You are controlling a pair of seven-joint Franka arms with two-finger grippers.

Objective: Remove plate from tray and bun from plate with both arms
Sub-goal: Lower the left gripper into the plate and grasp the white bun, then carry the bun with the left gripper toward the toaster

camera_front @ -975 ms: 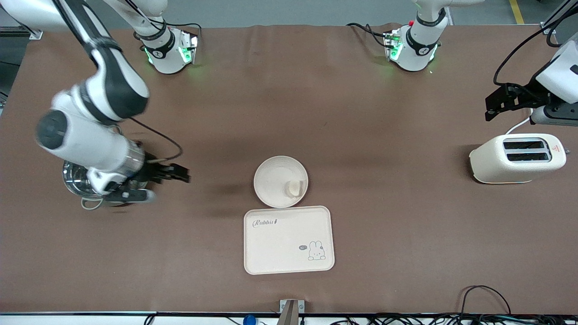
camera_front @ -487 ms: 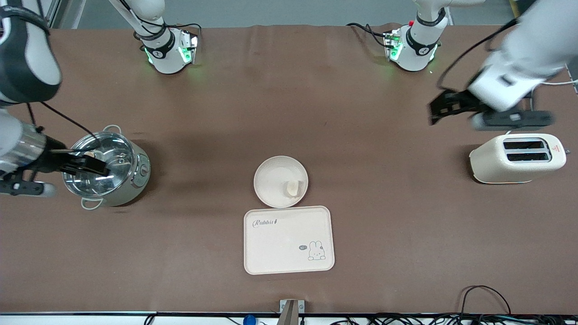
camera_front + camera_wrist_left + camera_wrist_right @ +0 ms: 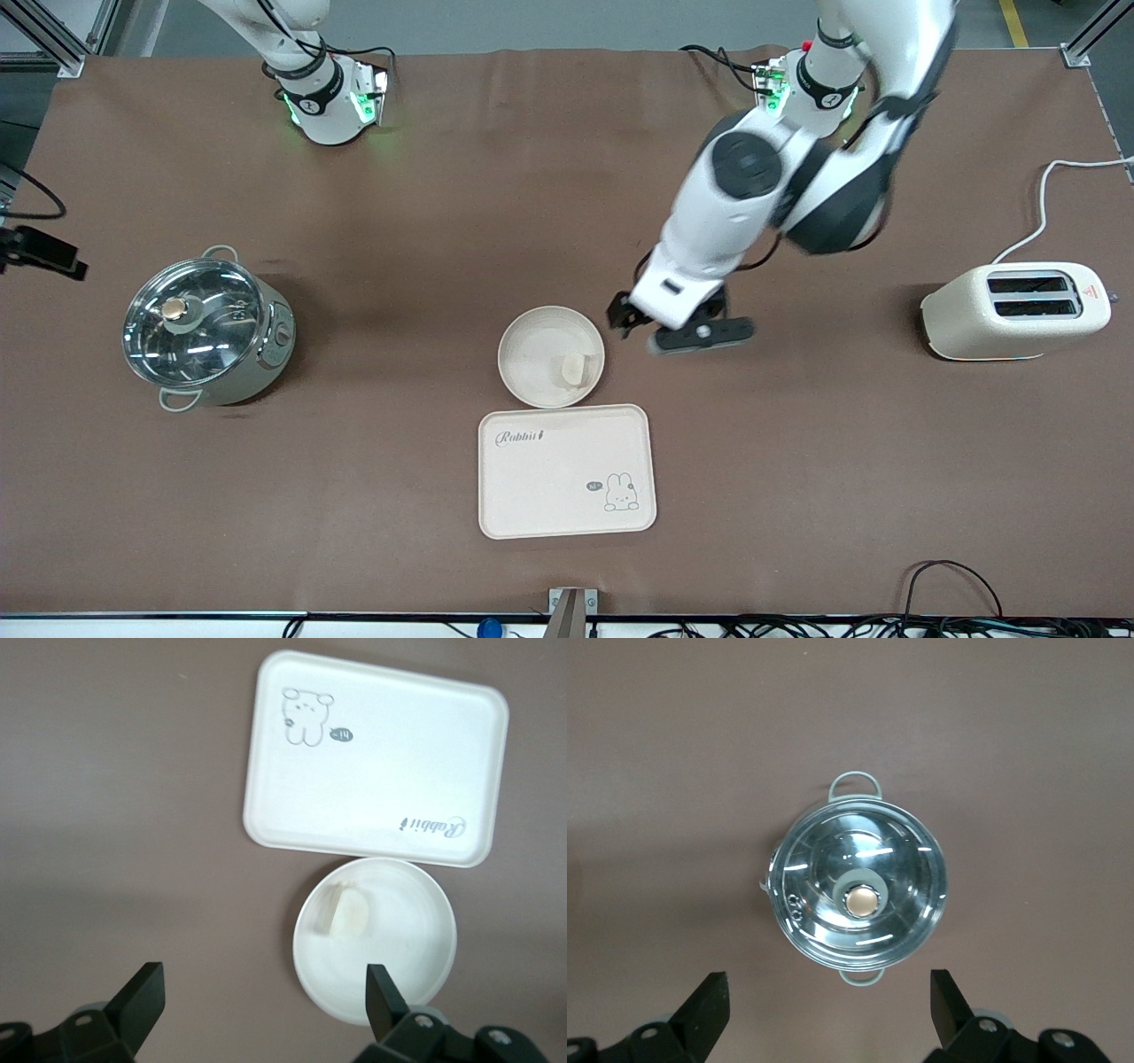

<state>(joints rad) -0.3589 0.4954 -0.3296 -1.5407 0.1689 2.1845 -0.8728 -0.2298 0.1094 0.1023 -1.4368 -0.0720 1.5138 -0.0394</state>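
Bun (image 3: 577, 368) on plate (image 3: 532, 354) (tray (image 3: 549, 478) just nearer)

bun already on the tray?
No, the bun lies in the plate, which sits on the table beside the tray and farther from the front camera.

My right gripper (image 3: 40, 252) mostly cut off at front view edge. My left gripper (image 3: 623, 316) largely hidden under own wrist. Plate (image 3: 375, 941) rim partly covered by fingertip (image 3: 383, 1001).
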